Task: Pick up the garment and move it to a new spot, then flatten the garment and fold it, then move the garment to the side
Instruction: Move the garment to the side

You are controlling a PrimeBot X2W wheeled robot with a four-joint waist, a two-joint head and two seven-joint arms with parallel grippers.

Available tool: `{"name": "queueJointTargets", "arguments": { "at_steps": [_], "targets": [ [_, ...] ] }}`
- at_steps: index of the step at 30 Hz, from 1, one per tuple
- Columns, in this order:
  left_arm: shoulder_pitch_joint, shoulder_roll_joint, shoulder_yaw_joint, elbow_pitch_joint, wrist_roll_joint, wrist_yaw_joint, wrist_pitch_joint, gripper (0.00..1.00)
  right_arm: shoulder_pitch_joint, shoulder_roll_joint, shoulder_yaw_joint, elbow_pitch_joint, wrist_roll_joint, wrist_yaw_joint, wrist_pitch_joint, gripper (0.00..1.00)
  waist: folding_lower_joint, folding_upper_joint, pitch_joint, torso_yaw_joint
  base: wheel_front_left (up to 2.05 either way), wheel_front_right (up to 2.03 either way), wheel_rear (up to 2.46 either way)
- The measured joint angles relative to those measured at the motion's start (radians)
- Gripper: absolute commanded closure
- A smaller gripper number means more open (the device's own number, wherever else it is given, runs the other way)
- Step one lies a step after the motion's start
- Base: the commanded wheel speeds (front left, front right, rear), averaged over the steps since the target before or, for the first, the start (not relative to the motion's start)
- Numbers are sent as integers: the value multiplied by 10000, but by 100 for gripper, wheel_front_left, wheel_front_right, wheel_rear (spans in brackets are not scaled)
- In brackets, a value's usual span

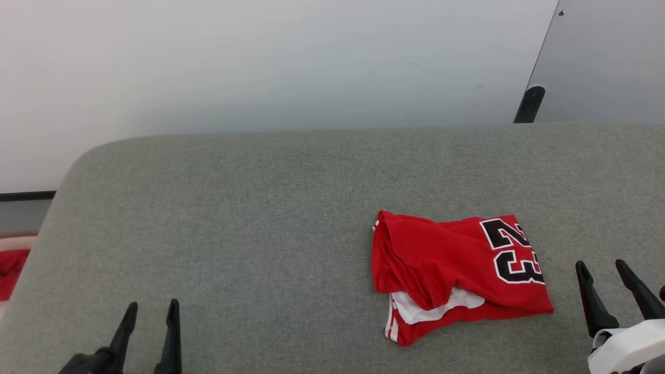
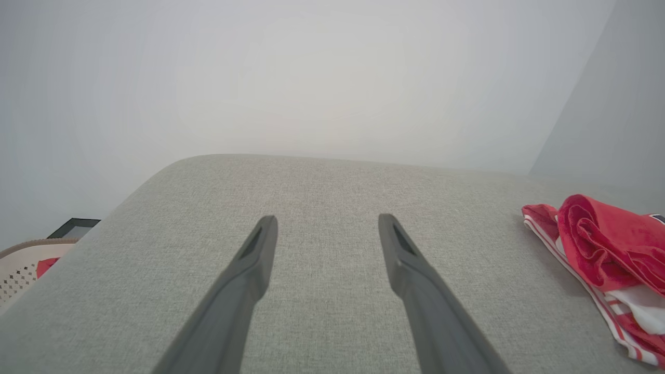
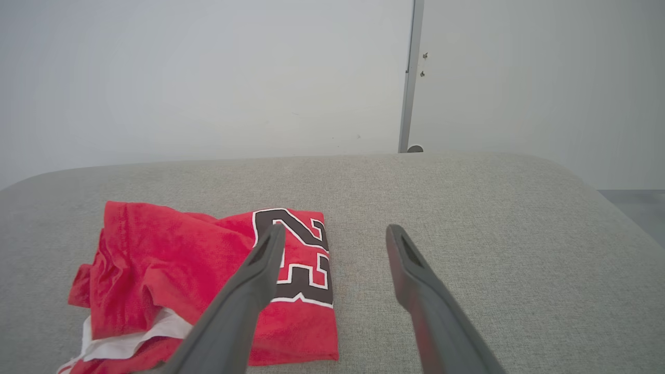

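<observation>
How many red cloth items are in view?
2: the jersey lies on the grey surface, right of centre; a red scrap sits off its left edge, partly cut off.

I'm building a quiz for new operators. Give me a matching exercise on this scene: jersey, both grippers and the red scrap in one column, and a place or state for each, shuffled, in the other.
Things
1. jersey
2. left gripper
3. right gripper
4. red scrap

Places or states
a. jaws apart, just right of the jersey
b. off the grey surface's left edge
c. roughly folded, number 23 showing
d. jaws apart, over bare grey surface

Pairs: 1-c, 2-d, 3-a, 4-b
</observation>
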Motion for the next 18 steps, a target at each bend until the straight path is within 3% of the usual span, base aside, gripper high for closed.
{"name": "queueJointTargets", "arguments": {
  "at_steps": [9, 15, 18],
  "targets": [
    [-46, -33, -86, -31, 0, 8, 0, 0, -295, 4, -31, 98, 50, 0, 224, 0, 0, 0, 74, 1, 0, 0, 0],
    [-427, -171, -232, -59, -63, 8, 0, 0, -2145, -403, 512, 920, 21, 0, 1891, 0, 0, 0, 416, -55, 0, 0, 0],
    [-803, -211, -418, 81, -81, -15, 0, 0, -3079, -679, 871, 1639, 61, 0, 3298, 0, 0, 0, 708, -33, 0, 0, 0]
  ]
}}
